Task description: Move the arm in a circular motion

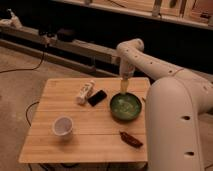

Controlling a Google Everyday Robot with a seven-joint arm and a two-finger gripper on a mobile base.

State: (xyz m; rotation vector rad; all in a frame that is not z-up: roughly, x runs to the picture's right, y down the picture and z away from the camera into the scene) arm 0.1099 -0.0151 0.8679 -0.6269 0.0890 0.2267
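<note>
The arm (170, 100) is large, white and made of rounded tubular segments with small dark dots. It rises from the lower right, bends at a bulbous joint (131, 50) above the table's far edge, and points down. Its tan tip, the gripper (124, 86), hangs just above the far rim of a green bowl (125, 106). Nothing shows in the gripper.
A wooden table (90, 127) holds a white cup (62, 126) at the front left, a white bottle (85, 92) lying next to a black phone (97, 97), and a brown packet (130, 139) at the front right. A dark bench (65, 40) runs behind. Cables lie on the floor.
</note>
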